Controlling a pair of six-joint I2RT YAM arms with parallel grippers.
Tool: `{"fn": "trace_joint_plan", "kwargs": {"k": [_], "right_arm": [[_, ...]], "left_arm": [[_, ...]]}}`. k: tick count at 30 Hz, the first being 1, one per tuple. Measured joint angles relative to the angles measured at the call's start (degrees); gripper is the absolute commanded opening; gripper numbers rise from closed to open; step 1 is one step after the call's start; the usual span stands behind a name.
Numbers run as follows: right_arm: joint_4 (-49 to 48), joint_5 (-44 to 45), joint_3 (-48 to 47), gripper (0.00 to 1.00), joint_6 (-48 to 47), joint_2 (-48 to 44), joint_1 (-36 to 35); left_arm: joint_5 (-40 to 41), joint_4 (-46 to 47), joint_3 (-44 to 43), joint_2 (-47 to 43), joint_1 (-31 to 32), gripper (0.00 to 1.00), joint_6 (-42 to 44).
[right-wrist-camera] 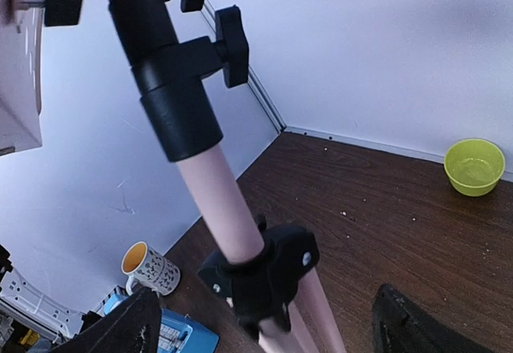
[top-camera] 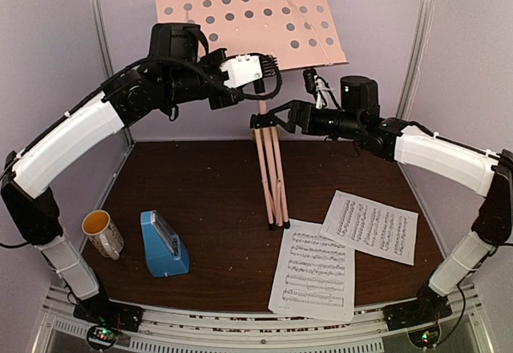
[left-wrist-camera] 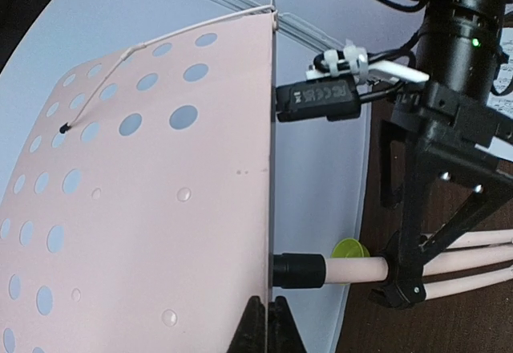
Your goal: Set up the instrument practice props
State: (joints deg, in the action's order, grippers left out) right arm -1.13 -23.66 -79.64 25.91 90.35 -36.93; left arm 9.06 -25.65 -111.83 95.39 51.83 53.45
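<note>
Top external view: the music stand (top-camera: pixel 248 16) stands upright on the bench (top-camera: pixel 200 184), legs (top-camera: pixel 274 184) unspread. The left fingers (left-wrist-camera: pixel 284 329) pinch its desk edge and the right fingers (right-wrist-camera: pixel 120 329) gape around the pole (right-wrist-camera: pixel 220 200). Sheet-music pages (top-camera: pixel 314 271) and metronome (top-camera: pixel 164 245) lie near the front edge — likely unplaced.

I saw a cream mug (top-camera: pixel 103 233) with an orange inside standing near the left front edge of the dark wooden table (top-camera: pixel 200 192). A small lime-green bowl (right-wrist-camera: pixel 474 166) sat far back, close to the white wall (right-wrist-camera: pixel 361 48).
</note>
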Motion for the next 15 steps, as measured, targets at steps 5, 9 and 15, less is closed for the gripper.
{"fn": "trace_joint_plan", "kwargs": {"k": [5,9,15], "right_arm": [[-3.1,-1.3,-1.8,0.88,1.2,3.3,-0.4],[-8.0,-2.1,-0.4,0.88,3.3,3.7,-0.5],[-16.1,-2.7,5.1,0.88,6.4,3.7,-0.7]], "left_arm": [[-2.3,0.4,2.8,-2.3,0.5,0.0,0.3],[-3.1,0.9,5.4,-3.8,1.1,0.0,0.3],[-4.7,2.9,8.5,-5.3,1.2,0.0,0.2]]}}
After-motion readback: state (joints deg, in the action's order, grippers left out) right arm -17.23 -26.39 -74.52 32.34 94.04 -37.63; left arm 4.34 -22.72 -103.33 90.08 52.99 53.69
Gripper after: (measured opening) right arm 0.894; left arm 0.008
